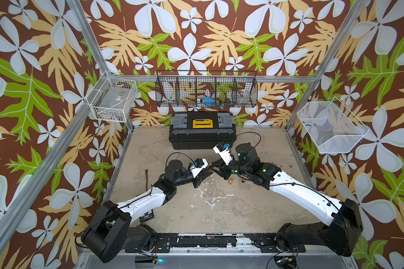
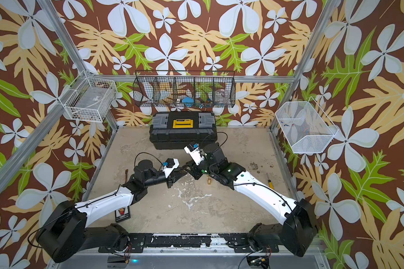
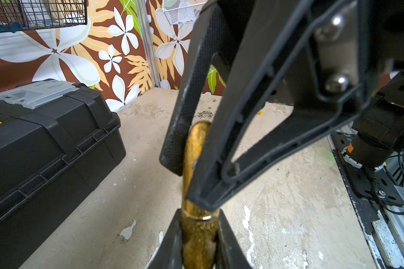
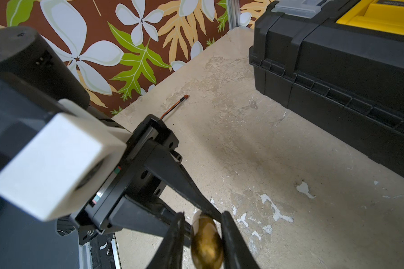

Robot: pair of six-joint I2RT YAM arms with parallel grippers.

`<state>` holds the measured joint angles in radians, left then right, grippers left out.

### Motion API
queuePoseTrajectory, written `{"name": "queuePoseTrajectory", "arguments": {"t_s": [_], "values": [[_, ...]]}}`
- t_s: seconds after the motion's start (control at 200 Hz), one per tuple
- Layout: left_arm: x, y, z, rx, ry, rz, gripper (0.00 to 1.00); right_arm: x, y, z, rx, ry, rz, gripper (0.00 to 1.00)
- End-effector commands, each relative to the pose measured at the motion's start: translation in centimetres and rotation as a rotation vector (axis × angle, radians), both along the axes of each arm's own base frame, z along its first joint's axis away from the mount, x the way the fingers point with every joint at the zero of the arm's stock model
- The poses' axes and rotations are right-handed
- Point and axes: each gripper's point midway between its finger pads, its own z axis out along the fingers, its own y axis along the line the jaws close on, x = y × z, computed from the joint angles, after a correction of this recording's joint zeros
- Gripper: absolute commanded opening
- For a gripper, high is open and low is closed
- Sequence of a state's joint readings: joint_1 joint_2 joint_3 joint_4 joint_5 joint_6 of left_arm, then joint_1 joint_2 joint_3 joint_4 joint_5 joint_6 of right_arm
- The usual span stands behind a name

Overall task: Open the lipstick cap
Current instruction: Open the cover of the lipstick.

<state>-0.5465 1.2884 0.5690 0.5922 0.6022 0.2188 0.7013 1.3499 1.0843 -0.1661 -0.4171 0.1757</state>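
Both top views: left gripper [image 1: 209,171] and right gripper [image 1: 213,165] meet tip to tip near closed toolbox [image 1: 202,130]. Black wire basket [image 1: 207,89] beyond holds blue item [image 1: 207,100] (rest unclear).
Left wrist: gold lipstick [image 3: 196,235] pinched in left gripper, long axis running straight ahead between right gripper's closing fingers.
Right wrist: rounded end faces camera, between right fingers, still closing.

You see bright, even light from above in both top views; the arms [image 1: 145,202] cast soft shadows on the counter [image 1: 219,205]. Up close in the left wrist view, the right end effector [image 3: 200,215] blurs and screws [image 3: 336,81] glare.
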Motion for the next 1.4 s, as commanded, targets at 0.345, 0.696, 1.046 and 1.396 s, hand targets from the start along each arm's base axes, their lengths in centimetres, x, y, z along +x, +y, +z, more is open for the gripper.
{"name": "queuePoseTrajectory", "arguments": {"t_s": [0.345,0.696,1.046,1.396], "values": [[-0.1,0.0,0.8,-0.026,-0.028,-0.003,0.13,0.0,-0.1,-0.2,-0.002,0.004,-0.003,0.26],[-0.1,0.0,0.9,-0.025,-0.029,0.002,0.14,-0.1,0.0,0.0,0.003,0.001,0.004,0.22],[-0.2,0.1,0.3,-0.011,-0.018,0.003,0.13,0.2,-0.2,1.8,0.02,-0.038,-0.013,0.19],[-0.3,0.2,-0.5,0.004,-0.01,0.002,0.13,0.8,-0.9,4.1,0.046,-0.095,-0.073,0.19]]}}
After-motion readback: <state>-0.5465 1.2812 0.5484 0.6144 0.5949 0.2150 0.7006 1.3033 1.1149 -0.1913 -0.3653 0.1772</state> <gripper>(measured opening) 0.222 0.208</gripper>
